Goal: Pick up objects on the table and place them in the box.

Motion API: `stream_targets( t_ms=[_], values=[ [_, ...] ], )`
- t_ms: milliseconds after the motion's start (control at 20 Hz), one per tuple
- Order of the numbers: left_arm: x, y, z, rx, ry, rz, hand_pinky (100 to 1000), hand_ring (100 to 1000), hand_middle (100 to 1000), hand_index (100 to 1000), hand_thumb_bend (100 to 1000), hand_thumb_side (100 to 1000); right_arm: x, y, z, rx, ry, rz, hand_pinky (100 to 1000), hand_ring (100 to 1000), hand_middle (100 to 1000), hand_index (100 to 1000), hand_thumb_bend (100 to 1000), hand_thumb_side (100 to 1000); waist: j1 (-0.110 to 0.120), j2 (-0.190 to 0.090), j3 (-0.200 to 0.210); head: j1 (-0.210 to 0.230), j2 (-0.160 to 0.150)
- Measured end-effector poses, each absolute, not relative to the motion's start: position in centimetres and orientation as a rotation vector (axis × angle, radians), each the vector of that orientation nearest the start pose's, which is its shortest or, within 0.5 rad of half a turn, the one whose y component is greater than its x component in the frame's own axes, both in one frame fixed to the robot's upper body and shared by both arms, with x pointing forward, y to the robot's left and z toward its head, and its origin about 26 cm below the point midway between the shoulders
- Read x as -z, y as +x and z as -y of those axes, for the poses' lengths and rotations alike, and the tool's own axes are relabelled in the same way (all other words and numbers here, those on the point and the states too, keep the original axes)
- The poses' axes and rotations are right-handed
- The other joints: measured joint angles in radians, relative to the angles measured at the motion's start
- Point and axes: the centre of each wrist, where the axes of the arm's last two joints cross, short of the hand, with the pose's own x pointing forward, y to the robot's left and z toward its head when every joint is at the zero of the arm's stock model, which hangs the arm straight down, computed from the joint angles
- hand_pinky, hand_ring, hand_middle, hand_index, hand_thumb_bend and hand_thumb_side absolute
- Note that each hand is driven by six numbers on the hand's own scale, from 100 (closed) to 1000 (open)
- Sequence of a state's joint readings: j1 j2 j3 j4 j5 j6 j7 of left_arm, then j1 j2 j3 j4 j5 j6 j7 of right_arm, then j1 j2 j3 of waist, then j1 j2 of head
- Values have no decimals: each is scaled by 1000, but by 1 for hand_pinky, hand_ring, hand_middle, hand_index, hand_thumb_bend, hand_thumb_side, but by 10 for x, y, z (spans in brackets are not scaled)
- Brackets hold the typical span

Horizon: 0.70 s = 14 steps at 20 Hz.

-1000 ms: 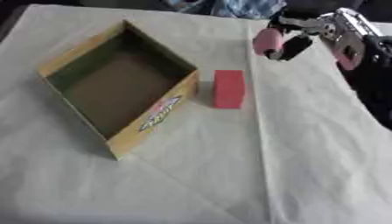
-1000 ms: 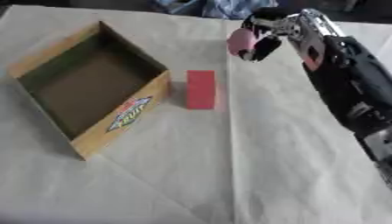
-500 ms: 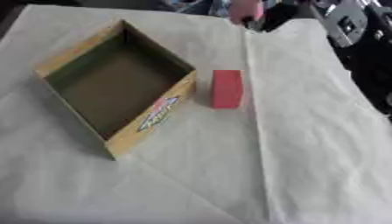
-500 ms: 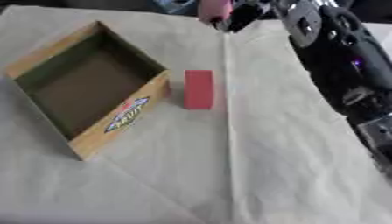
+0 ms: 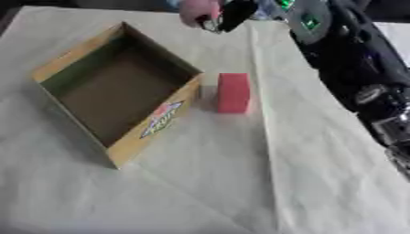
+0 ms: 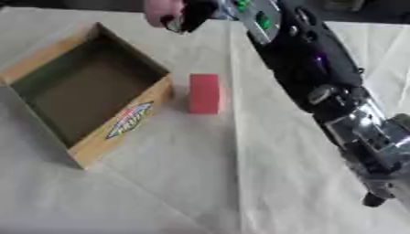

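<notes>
Open cardboard box (image 5: 120,91), left of centre on the cloth-covered desk (image 5: 200,192), set askew, its inside bare with nothing yet lying in it; the walls look thin and light, so a thing dropped against the rim could shift it, and release is better made over the middle of the floor. Red block (image 5: 233,93), just beside the box's right wall and apart from it, standing on the cloth; judged stiff, light and flat-faced, not fragile, best pinched across its two long side faces near the middle, where fingers and thumb meet parallel surfaces; the narrow gap on the box side leaves little room for a finger there. Pink object (image 6: 163,11), small and rounded, held above the far rim of the box at the top edge of the view; it looks light, its hardness cannot be told. Right hand (image 6: 190,14), reaching in from the right, its fingers curled round the pink object. The left hand shows in neither view.
</notes>
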<state>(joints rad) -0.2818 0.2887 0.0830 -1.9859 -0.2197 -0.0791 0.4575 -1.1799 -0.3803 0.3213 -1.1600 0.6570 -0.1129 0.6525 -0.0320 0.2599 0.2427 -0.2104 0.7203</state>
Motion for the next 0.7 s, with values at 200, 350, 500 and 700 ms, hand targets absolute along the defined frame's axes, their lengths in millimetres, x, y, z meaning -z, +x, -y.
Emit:
stream_targets(
  t_ms=[200, 350, 500, 700],
  values=[
    [-196, 300, -276, -123, 659, 2411, 628, 791, 1000, 756, 336, 1000, -317, 451, 124, -1832, -594, 1676, 735, 666, 592, 727, 100, 332, 0, 0, 8, -15, 0],
    [-198, 301, -275, -124, 650, 2417, 628, 791, 1000, 756, 335, 1000, -309, 450, 108, -1860, -549, 1676, 734, 665, 592, 728, 100, 341, 0, 0, 13, -25, 0],
    [-198, 301, -275, -123, 647, 2420, 629, 791, 1000, 756, 334, 1000, -302, 451, 93, -1877, -517, 1671, 735, 667, 594, 729, 100, 344, -1, 0, 19, -32, 0],
    [-200, 301, -274, -124, 640, 2429, 628, 791, 1000, 756, 335, 1000, -289, 454, 76, -1896, -500, 1644, 738, 674, 597, 729, 100, 348, -1, 2, 25, -41, -1]
  ],
)
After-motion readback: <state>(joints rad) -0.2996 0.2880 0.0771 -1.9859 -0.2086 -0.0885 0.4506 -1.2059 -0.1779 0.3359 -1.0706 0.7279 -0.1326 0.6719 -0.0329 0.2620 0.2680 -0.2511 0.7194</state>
